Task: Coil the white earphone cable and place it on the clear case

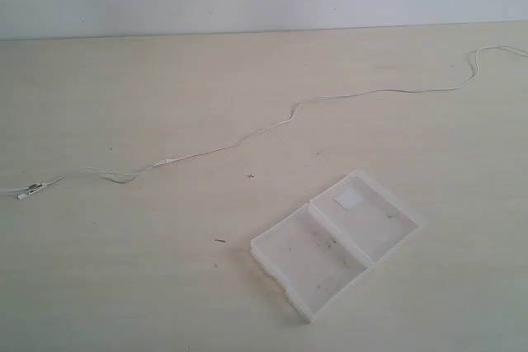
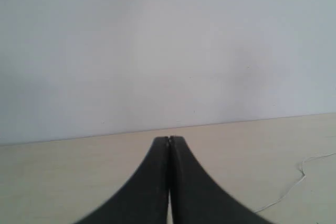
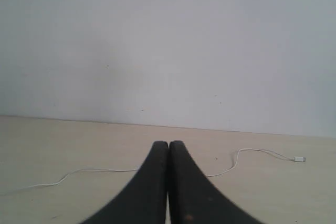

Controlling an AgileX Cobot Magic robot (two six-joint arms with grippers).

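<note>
Surface first: a pale beige surface [image 1: 124,286] fills the exterior view, with neither arm in it. Lower right of centre lies the shallow clear plastic case [image 1: 309,261], opened flat, a small white patch [image 1: 350,199] on its upper half. The thin white earphone cable [image 1: 264,131] runs uncoiled from the left edge to the upper right corner, well apart from the case. I judge it almost weightless and limp, likely to slide and spring out of a coil; the case looks light enough to skid. I would pinch beside the earbuds [image 1: 33,190] or the tiny inline piece [image 1: 167,161], where there is some bulk. My wrist views show the left jaws and right jaws pressed together, holding nothing.
</note>
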